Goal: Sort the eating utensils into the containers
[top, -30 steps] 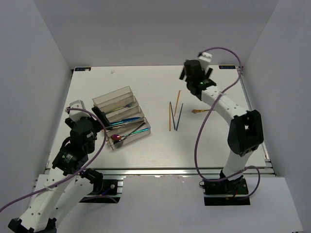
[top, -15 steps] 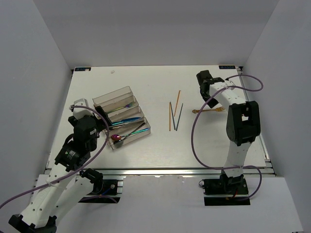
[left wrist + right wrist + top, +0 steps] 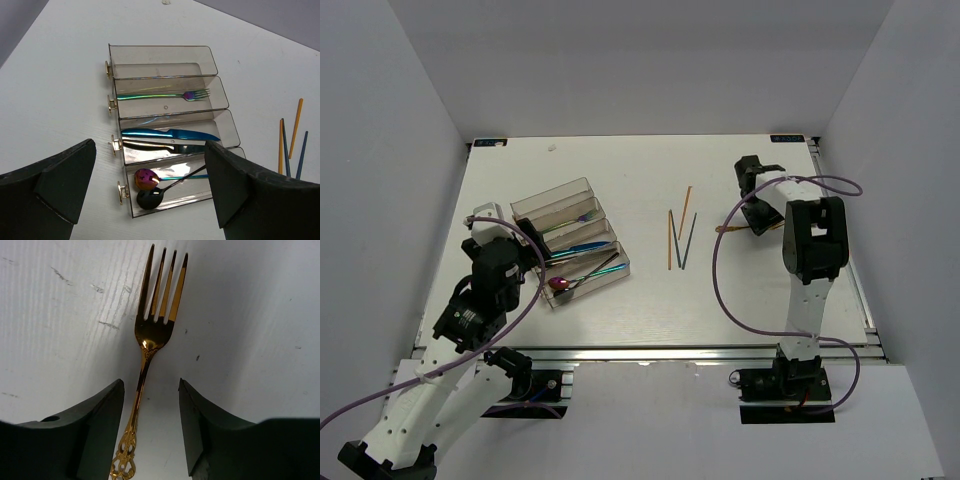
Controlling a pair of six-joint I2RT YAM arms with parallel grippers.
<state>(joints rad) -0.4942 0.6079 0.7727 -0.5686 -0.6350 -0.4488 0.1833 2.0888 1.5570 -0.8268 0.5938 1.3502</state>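
Observation:
A gold fork (image 3: 150,335) lies flat on the white table, tines pointing away in the right wrist view. My right gripper (image 3: 150,386) stands low over its handle with a finger on each side. The jaws are apart and the handle runs nearer the left finger (image 3: 100,425). From above, the fork's end (image 3: 724,230) pokes out left of that gripper (image 3: 757,205). My left gripper (image 3: 149,147) hangs open and empty above the clear containers (image 3: 160,47). These hold an iridescent fork (image 3: 160,95), a blue knife (image 3: 170,134), a black knife (image 3: 165,147), a purple spoon (image 3: 146,177) and a black spoon (image 3: 150,198).
Several chopsticks (image 3: 680,238), orange and dark blue, lie loose on the table between the containers (image 3: 552,192) and the fork. The same chopsticks (image 3: 290,145) show at the right edge of the left wrist view. White walls close in the table on three sides.
My right arm swung from the far back of the table down onto the gold fork, and its jaws narrowed around the handle. The left arm barely shifted.

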